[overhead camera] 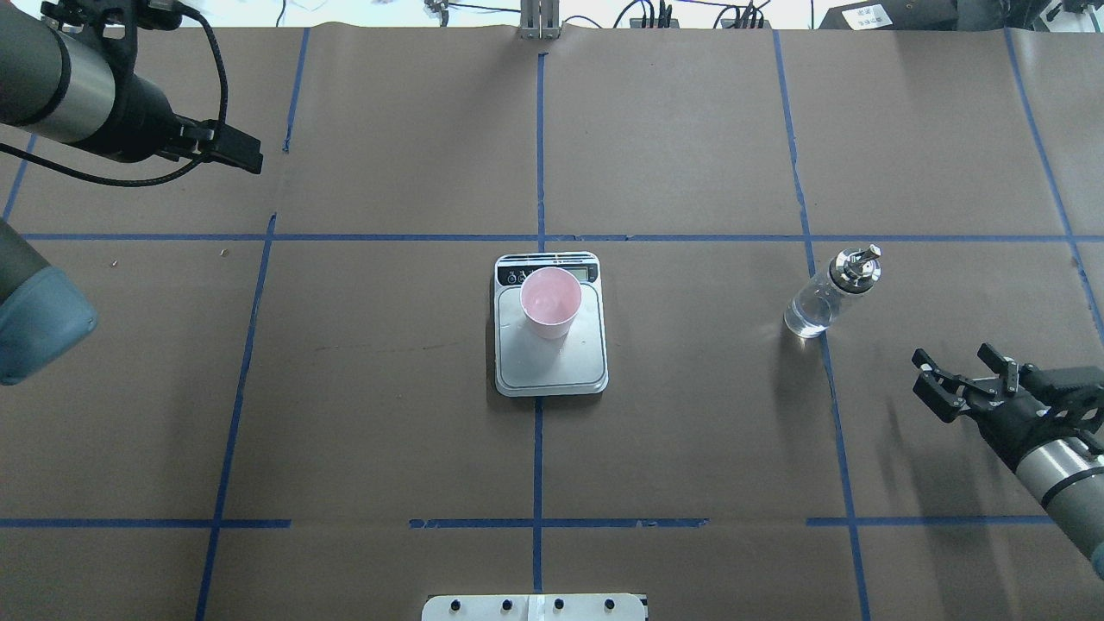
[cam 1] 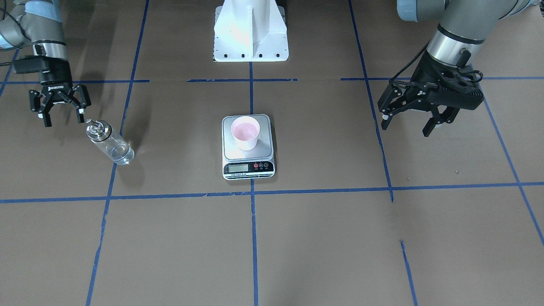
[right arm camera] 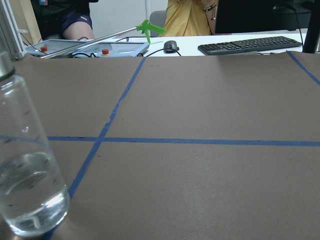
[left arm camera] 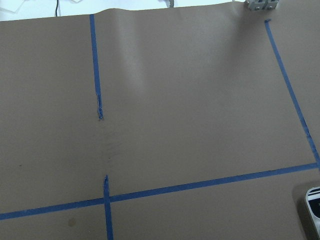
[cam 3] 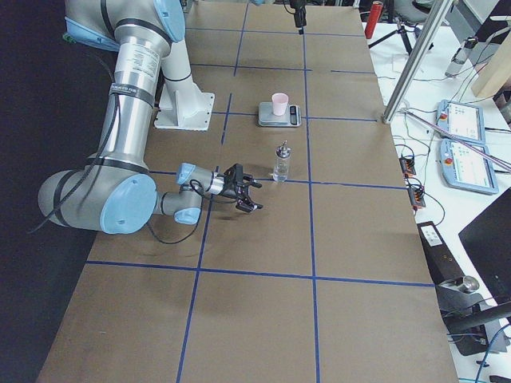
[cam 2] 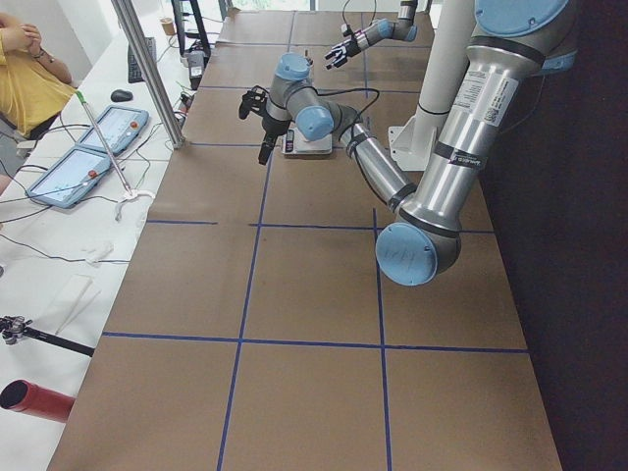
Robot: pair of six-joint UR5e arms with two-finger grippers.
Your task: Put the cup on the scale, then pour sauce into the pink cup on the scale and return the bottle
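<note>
The pale pink cup (cam 1: 245, 131) stands upright on the silver platform of the scale (cam 1: 264, 147) at the table's middle; both also show in the overhead view, the cup (overhead camera: 550, 300) and the scale (overhead camera: 552, 366). The clear glass bottle (cam 1: 108, 143) with its silver spout cap stands upright on the table on my right side, with clear liquid in its lower part (right arm camera: 30, 192). My right gripper (cam 1: 63, 120) is open and empty, just behind the bottle (overhead camera: 826, 297) and apart from it. My left gripper (cam 1: 406, 127) is open and empty, raised well to the scale's left.
The white robot base (cam 1: 250, 34) stands behind the scale. Blue tape lines divide the brown table cover. Control consoles (cam 3: 463, 140), a keyboard (right arm camera: 247, 45) and people sit along the far table edge. A corner of the scale (left arm camera: 314, 207) shows in the left wrist view.
</note>
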